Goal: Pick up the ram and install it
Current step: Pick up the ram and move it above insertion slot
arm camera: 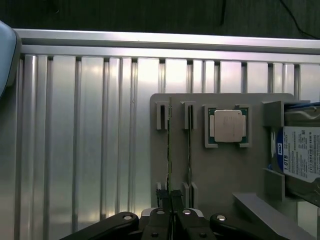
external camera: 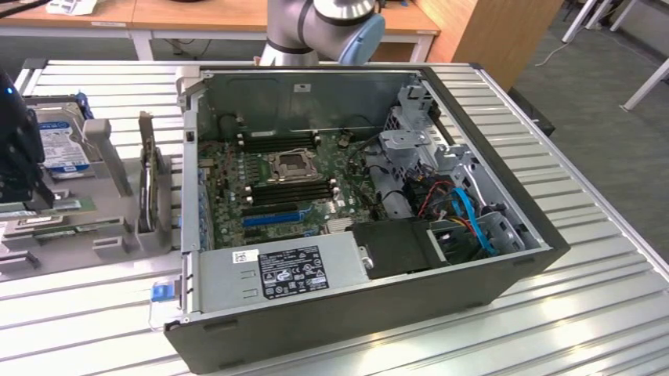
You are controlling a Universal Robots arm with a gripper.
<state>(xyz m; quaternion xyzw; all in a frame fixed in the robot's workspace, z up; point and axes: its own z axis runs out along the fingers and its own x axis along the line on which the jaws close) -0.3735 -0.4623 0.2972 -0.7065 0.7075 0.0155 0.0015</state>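
Two ram sticks stand on edge, only one of them in slots of a grey holder plate [arm camera: 220, 170]. My gripper [arm camera: 171, 214] is shut on the near end of one ram [arm camera: 169, 145], which is lifted out of its slots. The second ram stick [arm camera: 189, 150] stands right beside it, untouched. In the exterior view the dark wrist body [external camera: 12, 149] hangs over the holder at the far left, with green stick edges [external camera: 74, 206] below it. The open computer case [external camera: 502, 211] lies to the exterior view's right, its motherboard [external camera: 282, 184] showing dark memory slots [external camera: 291, 190].
On the holder a square silver processor [arm camera: 227, 125] lies beside the sticks, and a hard drive [arm camera: 300, 155] with a blue-white label beyond it. A dark card [external camera: 153, 188] stands upright between holder and case. The arm's base [external camera: 313, 31] rises behind the case. Ribbed metal table [arm camera: 90, 140] all around.
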